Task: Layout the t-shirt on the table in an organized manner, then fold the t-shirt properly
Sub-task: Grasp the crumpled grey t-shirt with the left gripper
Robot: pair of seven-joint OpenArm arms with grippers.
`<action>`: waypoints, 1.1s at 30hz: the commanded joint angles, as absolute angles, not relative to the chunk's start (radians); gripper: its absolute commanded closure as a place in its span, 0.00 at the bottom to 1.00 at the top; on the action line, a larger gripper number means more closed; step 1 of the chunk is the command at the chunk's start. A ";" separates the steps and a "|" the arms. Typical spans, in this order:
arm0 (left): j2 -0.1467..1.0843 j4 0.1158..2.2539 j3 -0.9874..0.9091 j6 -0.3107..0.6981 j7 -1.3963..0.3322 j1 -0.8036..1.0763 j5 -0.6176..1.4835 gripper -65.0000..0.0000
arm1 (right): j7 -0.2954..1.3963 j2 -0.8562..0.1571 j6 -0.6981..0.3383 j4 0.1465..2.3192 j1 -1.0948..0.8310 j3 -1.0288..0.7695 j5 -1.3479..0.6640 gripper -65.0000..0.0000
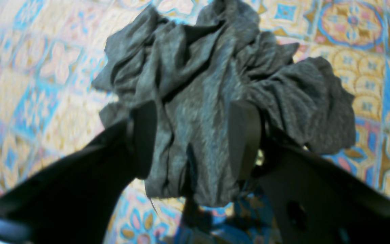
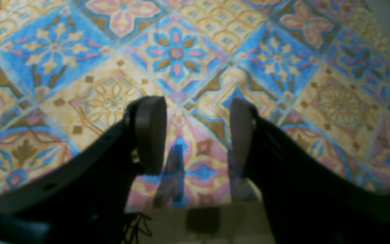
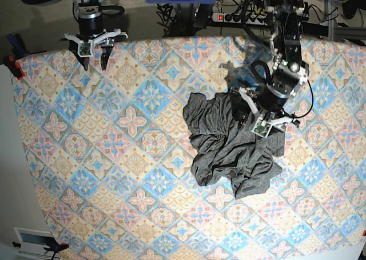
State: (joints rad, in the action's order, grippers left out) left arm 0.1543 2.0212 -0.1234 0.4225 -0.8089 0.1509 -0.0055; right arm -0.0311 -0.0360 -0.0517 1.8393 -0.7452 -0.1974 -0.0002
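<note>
My left tool [image 1: 195, 139] hangs with its fingers [image 1: 146, 135] spread apart, and bunched grey cloth of the t-shirt [image 1: 212, 84] fills the gap between them. From the left wrist view the fabric reaches both pads, yet I see no pinch on it, so I read the tool as apart rather than clamped. In the base view the same tool [image 3: 264, 122] sits over the upper right part of the t-shirt [image 3: 229, 148], its arm coming down from the far edge.

My right tool [image 2: 195, 135] is also spread, its two fingers [image 2: 151, 132] well apart with only patterned cloth showing between them. It holds and touches nothing. In the base view it [image 3: 94, 57] hovers near the far left corner of the surface [image 3: 103, 157], well away from the garment.

The t-shirt lies crumpled in a loose, wrinkled heap right of centre on the surface, folds piled over one another, no sleeve or hem laid flat that I can make out.

Beyond the far edge I see a power strip [image 3: 231, 17] and tangled cables [image 3: 183, 11]. A red clamp [image 3: 14, 66] grips the left edge of the surface.
</note>
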 commanded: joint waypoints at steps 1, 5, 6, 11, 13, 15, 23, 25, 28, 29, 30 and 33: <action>0.157 2.034 -0.125 0.418 -0.799 0.133 -0.001 0.49 | -0.058 -0.041 -0.047 1.859 -0.753 -0.205 -0.002 0.56; 0.160 1.991 -0.125 0.418 -0.802 0.116 -0.001 0.49 | -0.058 -0.041 -0.047 1.859 -0.753 -0.205 -0.002 0.56; 0.159 1.975 -0.125 0.418 -0.802 0.107 -0.001 0.49 | -0.058 -0.041 -0.047 1.859 -0.753 -0.205 -0.002 0.56; 0.162 1.842 -0.125 0.418 -0.800 0.065 -0.001 0.49 | -0.058 -0.041 -0.047 1.857 -0.753 -0.202 -0.002 0.56; 0.162 1.817 -0.124 0.420 -0.800 0.059 -0.001 0.49 | -0.058 -0.041 -0.047 1.857 -0.753 -0.202 -0.002 0.56; 0.162 1.793 -0.097 0.421 -0.797 0.056 -0.001 0.49 | -0.058 -0.041 -0.047 1.856 -0.753 -0.202 -0.002 0.56; 0.157 1.570 -0.010 0.421 -0.794 -0.024 0.002 0.60 | -0.061 -0.041 -0.047 1.857 -0.753 -0.202 -0.002 0.56; 0.157 1.566 -0.008 0.421 -0.794 -0.025 0.005 0.67 | -0.061 -0.041 -0.047 1.857 -0.753 -0.205 -0.002 0.56; 0.157 1.566 -0.008 0.421 -0.794 -0.028 0.002 0.78 | -0.061 -0.041 -0.047 1.857 -0.753 -0.205 -0.002 0.56; 0.157 1.566 -0.008 0.421 -0.794 -0.028 0.002 0.82 | -0.061 -0.041 -0.047 1.857 -0.753 -0.205 -0.002 0.56; 0.157 1.566 -0.008 0.421 -0.794 -0.028 0.002 0.86 | -0.061 -0.041 -0.047 1.857 -0.753 -0.205 -0.002 0.56; 0.156 1.567 -0.008 0.421 -0.794 -0.028 0.002 0.97 | -0.061 -0.041 -0.047 1.857 -0.753 -0.205 -0.002 0.56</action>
State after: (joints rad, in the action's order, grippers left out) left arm 0.1543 1.5501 -0.0071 0.4225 -0.8085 -0.0113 -0.0029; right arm -0.0326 -0.0364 -0.0494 1.8393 -0.7448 -0.2001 -0.0002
